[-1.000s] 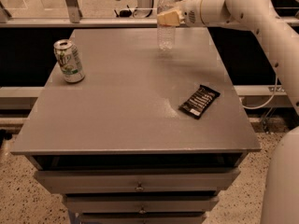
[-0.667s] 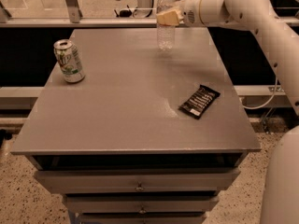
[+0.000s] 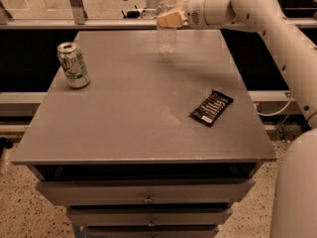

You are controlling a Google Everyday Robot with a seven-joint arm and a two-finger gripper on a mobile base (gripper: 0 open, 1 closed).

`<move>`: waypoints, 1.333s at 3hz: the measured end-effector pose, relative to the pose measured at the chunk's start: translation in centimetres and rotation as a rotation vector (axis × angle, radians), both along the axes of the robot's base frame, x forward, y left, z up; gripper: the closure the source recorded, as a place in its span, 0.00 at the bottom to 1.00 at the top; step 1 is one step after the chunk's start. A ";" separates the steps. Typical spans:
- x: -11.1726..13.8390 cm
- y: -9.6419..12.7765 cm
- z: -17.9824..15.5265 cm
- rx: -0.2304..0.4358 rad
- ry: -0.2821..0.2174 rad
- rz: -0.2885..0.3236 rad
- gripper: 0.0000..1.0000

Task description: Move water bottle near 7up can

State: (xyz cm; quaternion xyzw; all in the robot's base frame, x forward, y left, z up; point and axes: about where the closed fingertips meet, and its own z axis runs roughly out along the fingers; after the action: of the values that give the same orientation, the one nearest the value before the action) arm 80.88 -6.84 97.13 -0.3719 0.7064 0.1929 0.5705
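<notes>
The water bottle [image 3: 167, 36] is clear and ribbed with a white cap, upright at the far middle of the grey table [image 3: 129, 123]. My gripper [image 3: 169, 19] reaches in from the right and is shut around the bottle's upper part, its tan fingers [image 3: 165, 19] across it. I cannot tell if the bottle's base touches the table. The 7up can [image 3: 73, 64] stands upright near the table's left edge, well to the left of the bottle and nearer the front.
A flat black snack wrapper [image 3: 211, 107] lies on the right part of the table. My white arm [image 3: 277, 29] spans the right side. Drawers [image 3: 146, 197] sit under the tabletop. A light grey rail runs behind the table.
My gripper has moved a little to the left with the water bottle in it. The can and the wrapper have not moved.
</notes>
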 end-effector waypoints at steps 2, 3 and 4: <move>-1.4 9.5 -0.1 0.047 0.006 0.148 1.00; -3.8 12.4 0.2 0.065 0.034 0.208 1.00; -6.6 14.5 0.2 0.077 0.068 0.255 1.00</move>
State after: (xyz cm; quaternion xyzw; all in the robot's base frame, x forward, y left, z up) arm 74.29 7.61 97.32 -0.4297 0.6645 0.3034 0.5308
